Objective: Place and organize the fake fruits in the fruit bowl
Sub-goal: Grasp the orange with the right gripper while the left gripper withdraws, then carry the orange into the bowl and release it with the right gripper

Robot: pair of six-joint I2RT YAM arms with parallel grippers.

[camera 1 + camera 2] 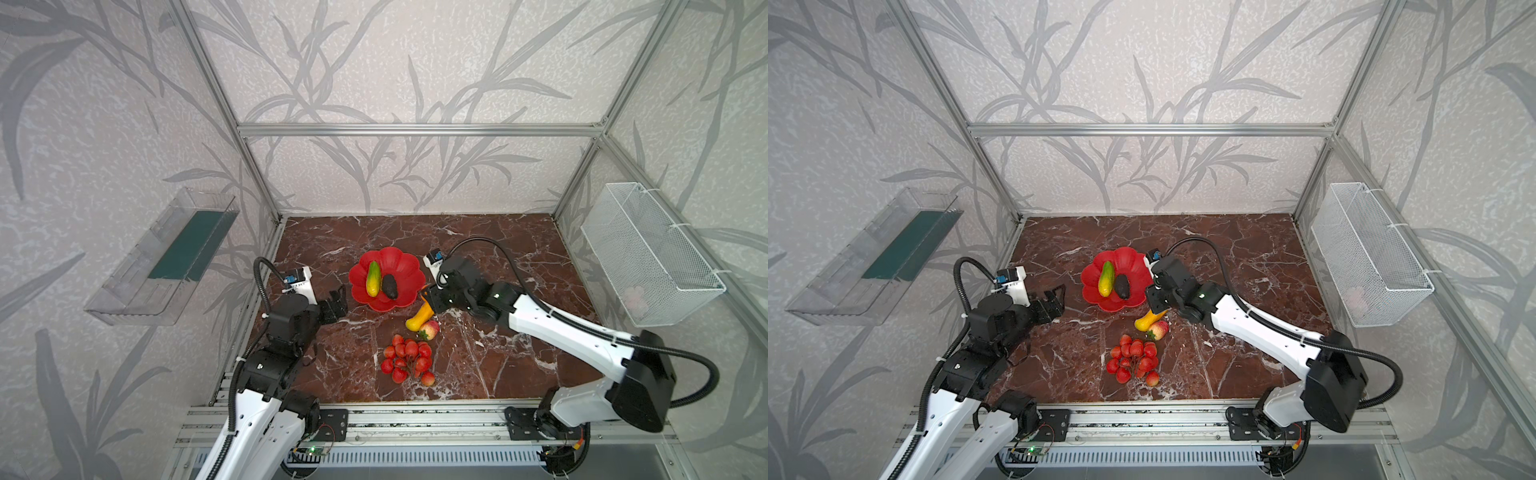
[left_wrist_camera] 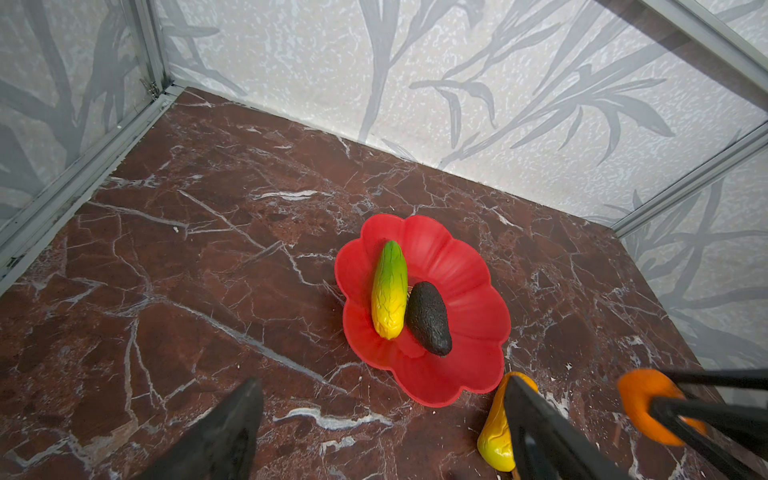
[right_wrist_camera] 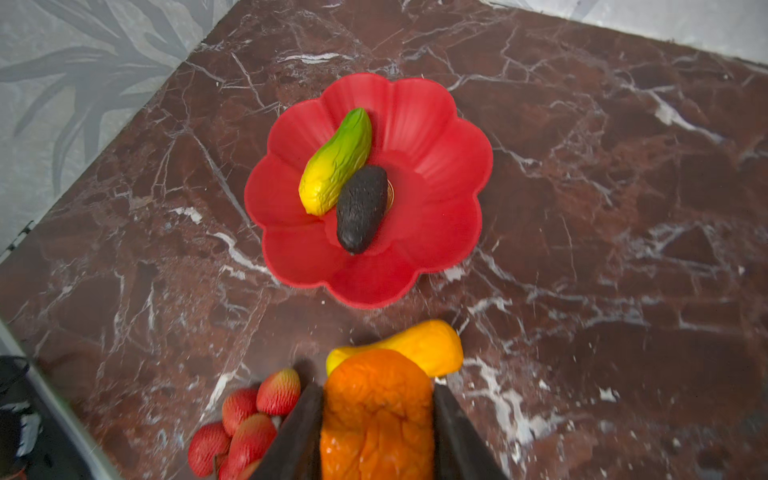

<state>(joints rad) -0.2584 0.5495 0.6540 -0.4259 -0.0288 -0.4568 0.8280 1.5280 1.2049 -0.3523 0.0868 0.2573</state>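
The right hand point(image 3: 377, 388) is pinching the small wrinkled orange plastic fruit point(image 3: 374, 432) just beside the shallow red flower-rimmed plastic bowl point(image 1: 399, 255). In that bowl, the green-yellow cucumber-like piece point(image 1: 373, 278) touches the dark avocado point(image 1: 389, 286). The yellow-orange gourd point(image 1: 419, 318), red-yellow apple point(image 1: 430, 330) and bunch of red berries point(image 1: 407, 359) lie on the brown marble table point(image 1: 498, 353). The left hand point(image 1: 338, 297) is spread and holds nothing.

- A clear plastic tray point(image 1: 124, 270) is hanging on the left wall.
- A white wire basket point(image 1: 648, 253) is hanging on the right wall.
- A dark red marble table point(image 1: 478, 249) is showing thin white lines.
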